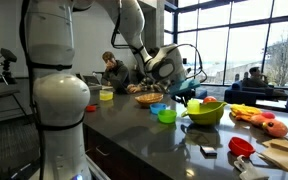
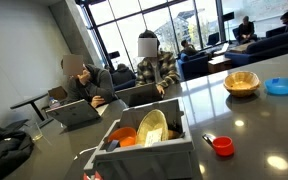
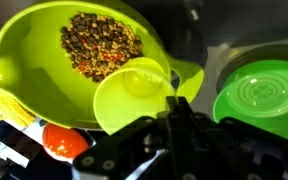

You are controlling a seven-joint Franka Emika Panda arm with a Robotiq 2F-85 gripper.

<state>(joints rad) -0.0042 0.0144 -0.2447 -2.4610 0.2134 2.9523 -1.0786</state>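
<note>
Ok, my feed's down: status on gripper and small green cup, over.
Gripper at small green cup, jaws closed on it. Cup overlaps big green bowl rim, beans inside bowl. Alongside: green dish, apart.

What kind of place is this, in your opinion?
Probably an office lounge or shared kitchen area: tall windows, people at laptops, and a long dark counter.

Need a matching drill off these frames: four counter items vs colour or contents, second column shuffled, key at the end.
Things:
1. large bowl
2. woven basket
3. shallow dish beside the basket
4. small cup near the counter's front edge

Colour or contents:
A. red
B. lime green, holding a brownish dry bean or grain mix
C. blue
D. tan

Pairs: 1-B, 2-D, 3-C, 4-A
</note>
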